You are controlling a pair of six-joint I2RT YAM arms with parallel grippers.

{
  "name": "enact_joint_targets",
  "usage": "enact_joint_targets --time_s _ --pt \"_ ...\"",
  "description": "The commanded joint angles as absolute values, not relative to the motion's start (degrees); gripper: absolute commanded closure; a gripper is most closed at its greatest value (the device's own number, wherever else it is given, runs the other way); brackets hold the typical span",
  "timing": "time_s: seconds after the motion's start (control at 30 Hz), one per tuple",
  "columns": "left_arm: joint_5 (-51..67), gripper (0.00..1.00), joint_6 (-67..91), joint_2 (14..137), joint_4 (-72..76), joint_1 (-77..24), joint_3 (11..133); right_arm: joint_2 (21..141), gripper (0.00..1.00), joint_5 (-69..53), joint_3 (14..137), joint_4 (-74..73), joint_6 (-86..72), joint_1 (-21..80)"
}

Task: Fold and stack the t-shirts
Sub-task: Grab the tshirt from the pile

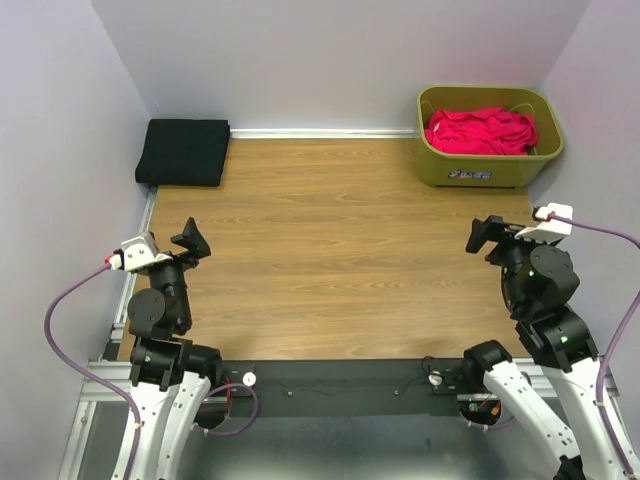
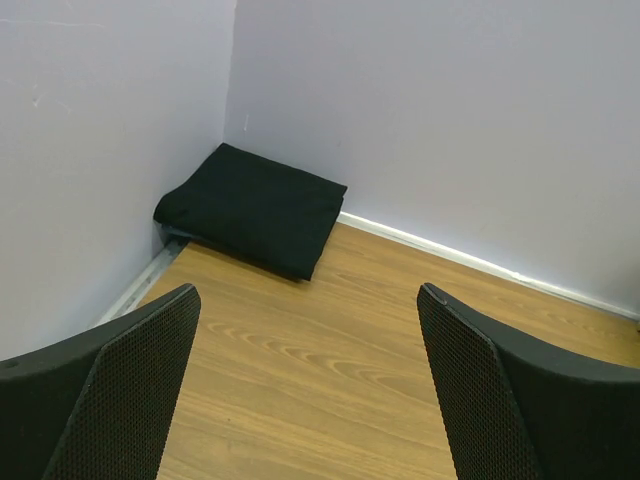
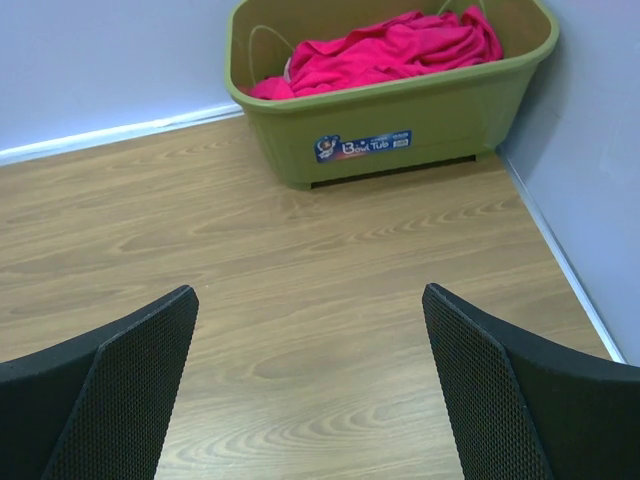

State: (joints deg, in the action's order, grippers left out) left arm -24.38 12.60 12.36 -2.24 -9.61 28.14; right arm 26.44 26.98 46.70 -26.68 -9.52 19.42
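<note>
The wooden counter (image 1: 330, 250) holds an olive-green tub (image 1: 480, 172) in its far right corner, with crumpled pink-red t-shirts (image 1: 480, 131) heaped inside. A folded black t-shirt (image 1: 184, 151) lies flat in the far left corner. Above the counter, the left gripper (image 2: 308, 292) and right gripper (image 3: 310, 290) hang wide open, each holding nothing.
</note>
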Motion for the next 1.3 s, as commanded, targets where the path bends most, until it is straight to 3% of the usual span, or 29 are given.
enact_joint_targets --time_s 0.0,0.23,0.4,0.57,0.87,1.27 --pt "-23.7 0.04 13.9 12.5 -2.0 -9.6 28.0 28.6 0.0 27.9 47.5 -27.6 -10.6 19.3" --pt "-22.3 0.03 17.4 12.2 -4.3 -9.6 28.7 40.8 0.0 21.6 51.4 -24.4 -12.2 19.3" --pt "-20.6 0.03 17.0 13.8 -3.1 -9.6 28.2 61.0 0.0 19.6 60.1 -21.3 -12.0 19.3" --pt "-18.6 0.03 18.4 16.2 -5.1 -9.6 29.1 79.2 0.0 18.2 77.2 -19.2 -7.4 18.9" --pt "-16.7 0.04 17.8 17.5 -4.3 -9.7 28.7 107.5 0.01 17.2 100.2 -19.1 -9.0 4.6" --pt "-15.0 0.05 16.5 20.0 -2.5 -9.7 28.3 130.9 0.15 7.8 122.4 -19.1 -12.4 -6.6"
